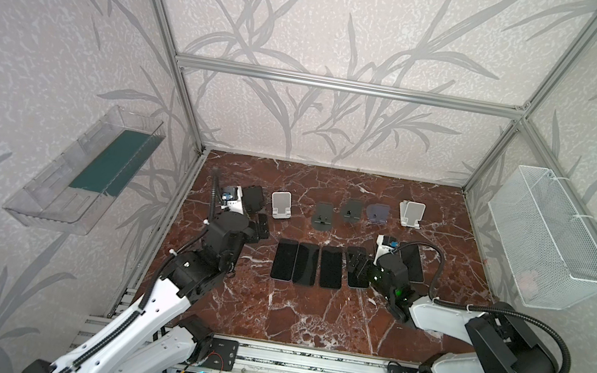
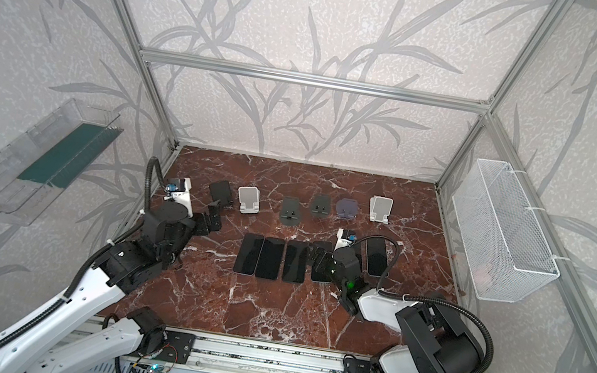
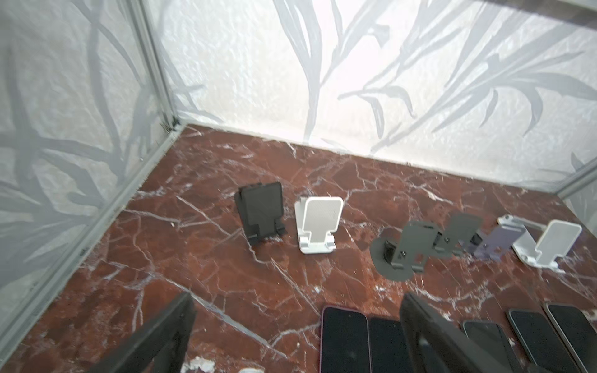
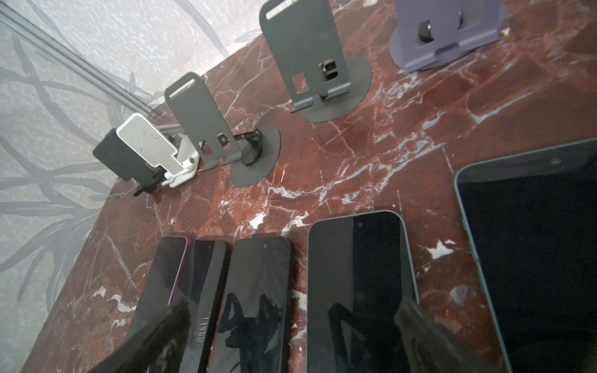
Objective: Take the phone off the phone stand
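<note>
**Top views, left to right.** A clear plastic bin (image 1: 89, 166) is fixed to the left wall. The left gripper (image 1: 261, 226) is seen spread wide with nothing between its jaws, just in front of a black phone stand (image 1: 255, 197). In the left wrist view its fingers (image 3: 161, 336) are shown well apart above the red marble tabletop (image 1: 308, 319).

Across the upper part of the tabletop the stand row is made up further of:
- a white stand (image 1: 281, 204)
- a dark grey stand (image 1: 323, 216)
- a second dark grey stand (image 1: 353, 209)
- a purple stand (image 1: 378, 213)
- a second white stand (image 1: 411, 213)

No brand or lettering can be read on any of them.

Below that row, six phones are laid flat with dark screens up. A pink-edged phone (image 1: 284, 259), a second phone (image 1: 306, 264), a third phone (image 1: 331, 267) and a fourth phone (image 1: 356, 282) lie close side by side. A fifth phone (image 1: 412, 262), mostly hidden behind the right gripper, and a sixth lie at the right.

Their long axes run up the frame, and the camera ends are turned toward the stands. The right gripper (image 1: 357, 264), jaws likewise wide and holding nothing, is placed over the fourth phone and hides its upper part. A white wire basket (image 1: 551, 244) is hung on the right wall.
</note>
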You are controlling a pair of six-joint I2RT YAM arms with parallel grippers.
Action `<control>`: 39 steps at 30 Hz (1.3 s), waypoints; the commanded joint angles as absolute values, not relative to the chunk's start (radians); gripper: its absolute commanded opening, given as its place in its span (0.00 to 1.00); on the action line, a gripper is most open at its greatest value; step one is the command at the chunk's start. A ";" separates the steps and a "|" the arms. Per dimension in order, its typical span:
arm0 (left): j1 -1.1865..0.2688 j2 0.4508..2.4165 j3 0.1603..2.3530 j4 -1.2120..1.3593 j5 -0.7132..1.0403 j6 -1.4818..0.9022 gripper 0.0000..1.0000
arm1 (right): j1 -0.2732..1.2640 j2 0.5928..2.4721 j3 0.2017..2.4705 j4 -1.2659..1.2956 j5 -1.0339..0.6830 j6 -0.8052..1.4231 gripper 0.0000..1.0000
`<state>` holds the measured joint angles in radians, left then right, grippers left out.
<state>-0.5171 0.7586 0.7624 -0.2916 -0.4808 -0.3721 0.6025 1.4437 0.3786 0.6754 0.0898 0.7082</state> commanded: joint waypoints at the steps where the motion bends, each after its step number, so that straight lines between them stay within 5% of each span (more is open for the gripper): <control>1: -0.521 0.717 0.728 -0.243 -0.615 -0.320 0.99 | 0.600 1.449 0.375 0.686 0.114 0.704 1.00; 9: -0.519 0.697 0.639 -0.177 -0.797 -0.347 0.99 | 0.598 1.378 0.354 0.668 0.154 0.694 0.99; 13: -0.495 0.802 0.393 0.315 -1.023 -0.184 0.99 | 0.594 1.370 0.349 0.667 0.157 0.702 0.99; 18: -0.386 1.016 0.127 1.084 -0.838 -0.014 0.99 | 0.593 1.359 0.341 0.666 0.180 0.701 0.99; 25: -0.336 1.251 0.216 1.064 -0.848 0.163 0.99 | 0.591 1.353 0.341 0.664 0.193 0.701 0.99; 32: -0.273 1.571 0.199 1.418 -0.801 0.127 0.99 | 0.590 1.359 0.344 0.666 0.195 0.698 0.99; 39: -0.232 1.614 0.239 1.379 -0.620 0.156 0.99 | 0.589 1.335 0.341 0.650 0.219 0.684 0.99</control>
<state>-0.2558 1.6321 0.2317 1.3132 -0.7136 0.1394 0.5934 1.3621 0.3485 0.6590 0.1917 0.7017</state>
